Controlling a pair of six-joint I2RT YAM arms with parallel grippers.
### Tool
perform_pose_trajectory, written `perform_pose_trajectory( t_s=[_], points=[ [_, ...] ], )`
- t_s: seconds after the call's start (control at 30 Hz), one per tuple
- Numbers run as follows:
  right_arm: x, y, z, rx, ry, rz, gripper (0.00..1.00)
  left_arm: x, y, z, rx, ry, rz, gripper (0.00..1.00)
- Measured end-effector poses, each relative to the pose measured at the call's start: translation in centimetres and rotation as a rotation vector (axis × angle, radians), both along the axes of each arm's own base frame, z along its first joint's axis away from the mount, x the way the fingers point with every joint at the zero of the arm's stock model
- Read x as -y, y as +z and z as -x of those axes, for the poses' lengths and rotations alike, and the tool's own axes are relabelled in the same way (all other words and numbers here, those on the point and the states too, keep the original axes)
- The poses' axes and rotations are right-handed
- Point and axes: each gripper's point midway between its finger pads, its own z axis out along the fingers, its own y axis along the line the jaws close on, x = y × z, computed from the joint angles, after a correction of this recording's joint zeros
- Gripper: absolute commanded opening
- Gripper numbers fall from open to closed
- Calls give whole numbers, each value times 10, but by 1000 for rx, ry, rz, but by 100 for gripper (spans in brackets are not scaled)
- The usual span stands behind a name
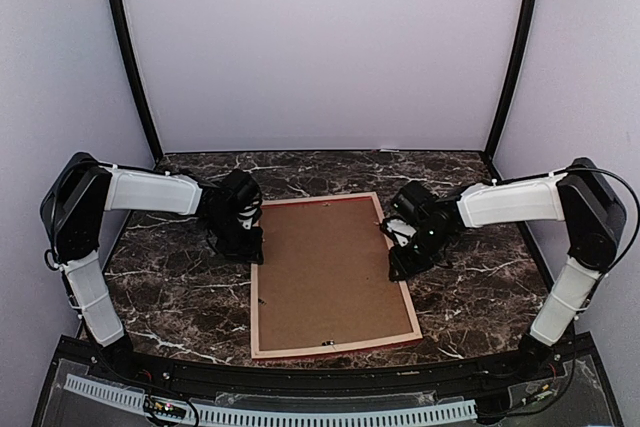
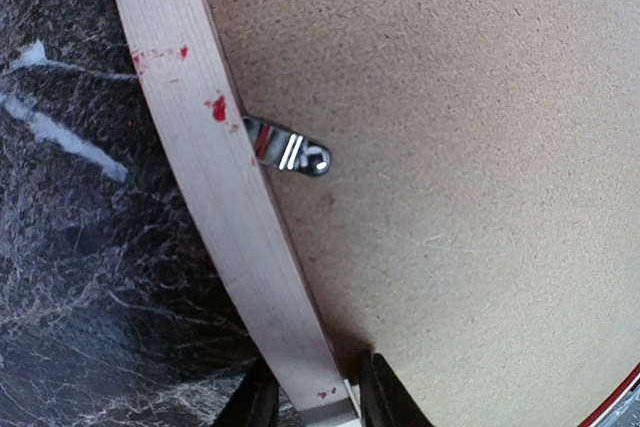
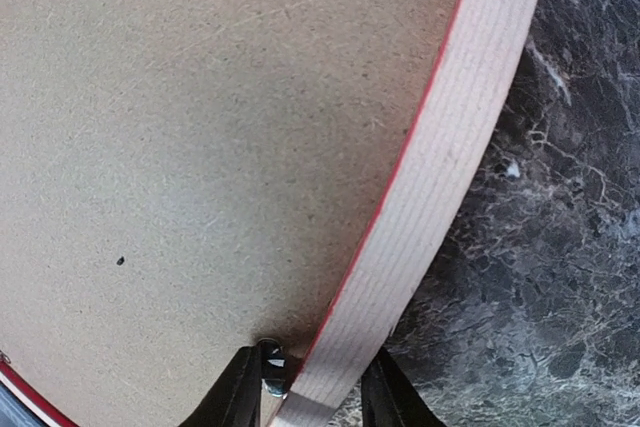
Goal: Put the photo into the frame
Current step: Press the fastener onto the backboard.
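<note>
While looking down from above, can make out the frame (image 1: 335,345) lying back up in the middle of the marble table (image 1: 180,287), with a brown board (image 1: 330,272) filling its opening. Find the left claw (image 2: 318,389) at the left rail, in its far half, fingers (image 2: 385,402) pressed against either side of the pale wood: gripping the frame. Note a small metal tab (image 2: 290,152) turned from that rail over the board, and red flecks (image 2: 215,107) on the wood nearby. Find the right claw (image 3: 312,379) straddling the right rail across from it, with a second tab (image 3: 272,369) beside its inner finger; cannot tell whether closed on the rail or merely around it.
</note>
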Motion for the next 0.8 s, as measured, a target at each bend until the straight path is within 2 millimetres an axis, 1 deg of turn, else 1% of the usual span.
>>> perform_pose_trajectory(
  t_s=[0.27, 0.4, 0.47, 0.53, 0.7, 0.8],
  points=[
    [3, 0, -1, -17, 7, -12, 26, 0, 0, 0, 0, 0, 0, 30],
    [4, 0, 0, -28, 8, -22, 20, 0, 0, 0, 0, 0, 0, 30],
    [5, 1, -1, -31, -2, -25, 19, 0, 0, 0, -1, 0, 1, 30],
    [7, 1, -4, -31, -9, -29, 22, 1, 0, 0, 1, -1, 4, 30],
    [10, 3, -8, -42, -21, -59, 41, 4, 0, -1, 5, -6, 11, 30],
    [11, 9, -12, -39, -31, -86, 47, 4, 0, -1, 5, -6, 11, 30]
  ],
)
